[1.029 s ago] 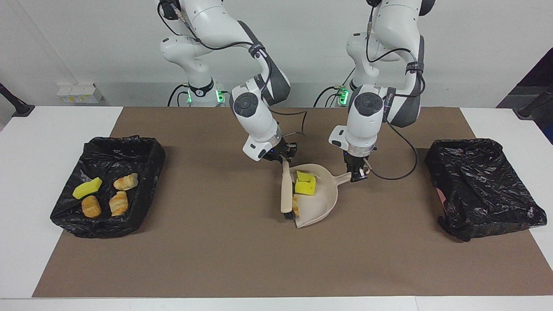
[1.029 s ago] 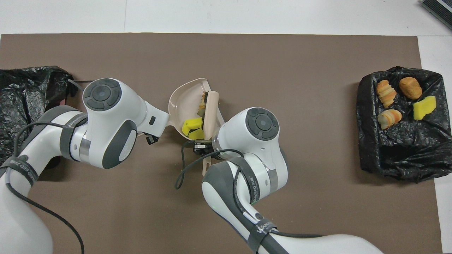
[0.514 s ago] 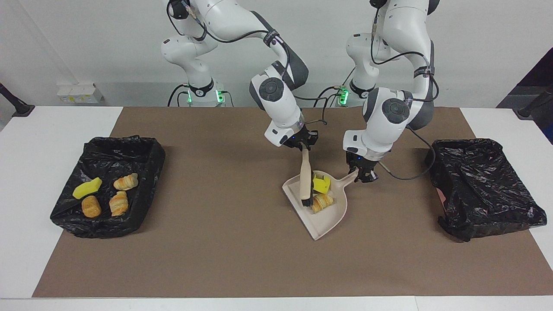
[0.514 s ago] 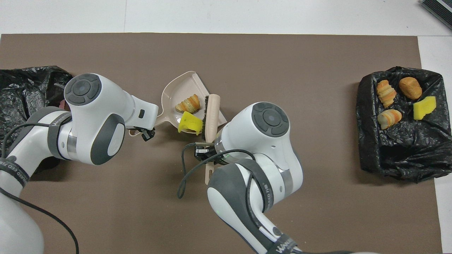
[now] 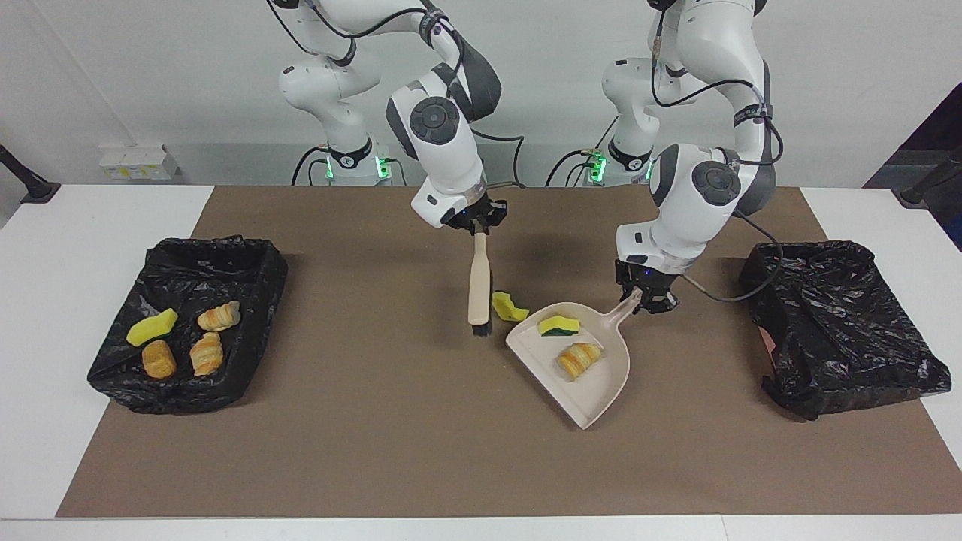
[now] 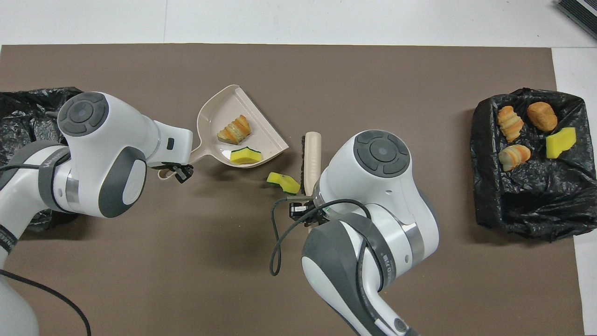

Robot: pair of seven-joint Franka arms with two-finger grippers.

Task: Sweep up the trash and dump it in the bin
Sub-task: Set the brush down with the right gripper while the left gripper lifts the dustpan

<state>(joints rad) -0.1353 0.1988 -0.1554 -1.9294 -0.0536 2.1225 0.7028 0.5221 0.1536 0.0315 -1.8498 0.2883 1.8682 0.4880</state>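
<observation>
Two scraps ride in my dustpan (image 5: 594, 379), my left gripper (image 5: 648, 300) clamped on its handle; my right gripper (image 5: 477, 225) grips the brush (image 5: 479, 289), one sponge (image 5: 509, 307) beside its bristles.

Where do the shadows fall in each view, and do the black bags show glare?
Facing view: soft shadows lie under the dustpan and beside the brush; the empty bin's bag shows small glints. Overhead view: both arms cast dim shadows on the brown mat; the filled bin's bag glints faintly.
</observation>
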